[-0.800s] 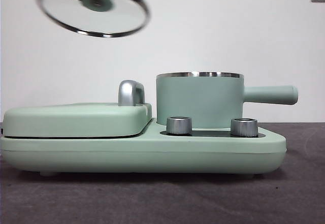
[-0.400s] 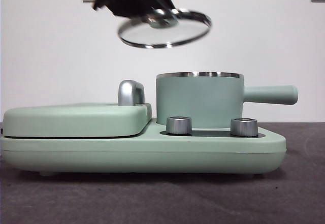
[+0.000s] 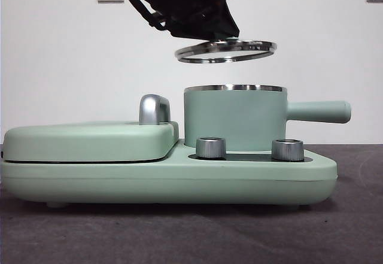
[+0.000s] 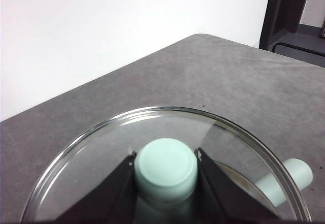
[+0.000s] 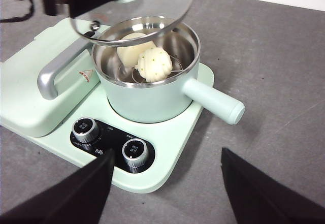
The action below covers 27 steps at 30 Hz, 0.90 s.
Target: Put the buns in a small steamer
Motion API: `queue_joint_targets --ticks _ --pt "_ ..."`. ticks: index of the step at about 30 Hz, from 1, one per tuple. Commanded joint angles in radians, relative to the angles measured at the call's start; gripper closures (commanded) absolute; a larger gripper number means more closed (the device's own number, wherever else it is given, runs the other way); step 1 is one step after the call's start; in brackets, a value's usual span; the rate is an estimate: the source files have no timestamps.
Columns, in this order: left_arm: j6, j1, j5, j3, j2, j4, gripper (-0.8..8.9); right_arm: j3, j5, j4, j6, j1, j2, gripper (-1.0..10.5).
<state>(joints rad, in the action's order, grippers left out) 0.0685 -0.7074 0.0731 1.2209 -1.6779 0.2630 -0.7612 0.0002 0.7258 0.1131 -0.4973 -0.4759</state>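
Now the left gripper (image 4: pixel 165 176) squeezes the knob of the glass lid (image 3: pixel 226 51) above the small steamer (image 3: pixel 234 117), the buns (image 5: pixel 143 59) sit inside, and the right gripper (image 5: pixel 167 181) is wide apart.

Small steamer (image 5: pixel 152 94): mint-green body and handle, steel rim and interior. Glass lid (image 3: pixel 225 51): clear, chrome-edged, mint-green knob (image 4: pixel 165 165). Smooth bun (image 5: pixel 131 51): white, plain. Pleated bun (image 5: pixel 154 65): white, ridged, apparently green-specked. Dials (image 5: pixel 135 152): silver on a black panel. Table (image 5: pixel 264 56): grey.

Both white buns (image 5: pixel 144 59) sit inside the open mint-green steamer (image 5: pixel 152 99).
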Motion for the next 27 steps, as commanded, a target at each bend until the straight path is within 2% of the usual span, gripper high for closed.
queue_joint_targets --ticks 1,6,27 --pt "0.018 -0.013 -0.001 0.031 -0.035 0.037 8.03 -0.01 0.002 -0.006 0.015 -0.007 -0.006 6.2" --pt "0.017 -0.014 0.031 0.031 -0.061 0.055 8.03 -0.01 0.002 -0.005 0.015 -0.007 -0.006 6.2" --pt "0.018 -0.019 0.032 0.031 -0.113 0.043 8.03 -0.01 0.002 0.024 0.015 -0.007 -0.006 6.2"
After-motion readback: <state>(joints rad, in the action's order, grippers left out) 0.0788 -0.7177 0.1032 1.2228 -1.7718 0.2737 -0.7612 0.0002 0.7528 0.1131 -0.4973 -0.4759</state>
